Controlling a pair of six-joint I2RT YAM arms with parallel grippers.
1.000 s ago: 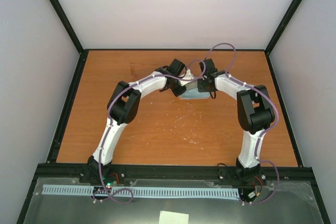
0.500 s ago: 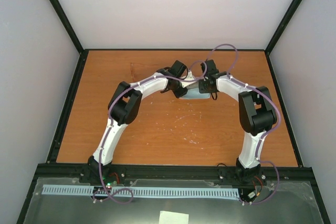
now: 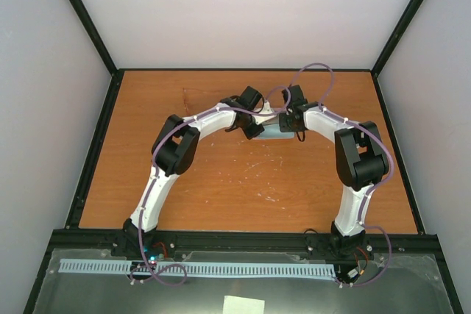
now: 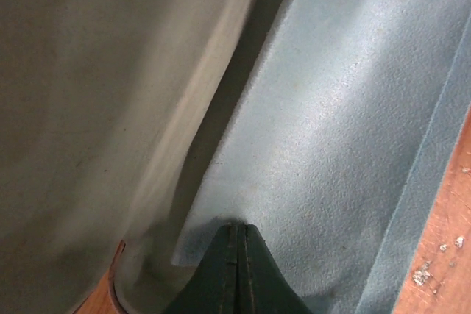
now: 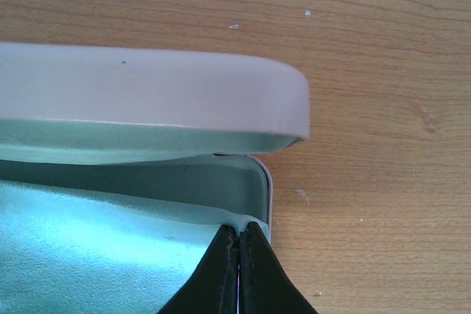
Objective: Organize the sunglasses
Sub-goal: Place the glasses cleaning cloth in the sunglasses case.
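Where my two arms meet over the far middle of the table [image 3: 213, 182], both wrists tip down onto the same small spot.

My left gripper [image 4: 239, 227] has its fingers pressed flat together, one thin seam between them. They pinch the near edge of the blue-grey cloth [image 4: 331, 145]. That cloth runs up and away from the tips in a long sloping sheet, with a folded border along its right side and bare wood just beyond it. A pale, blurred surface fills the left half of that wrist view, and I cannot tell what it is.

My right gripper [image 5: 238, 226] is closed the same way. Its tips nip the cloth just inside the rounded end of the pink case [image 5: 266, 189]. The case lid [image 5: 147, 86] stands partly raised above the base, leaving a narrow open mouth with teal lining under it. The cloth lies spread in the base below that mouth, reaching to the rim by my fingertips. The case sits directly on the wood, which is flecked with a few white specks.

As for the sunglasses, none of my views shows them, so I cannot tell where they lie.
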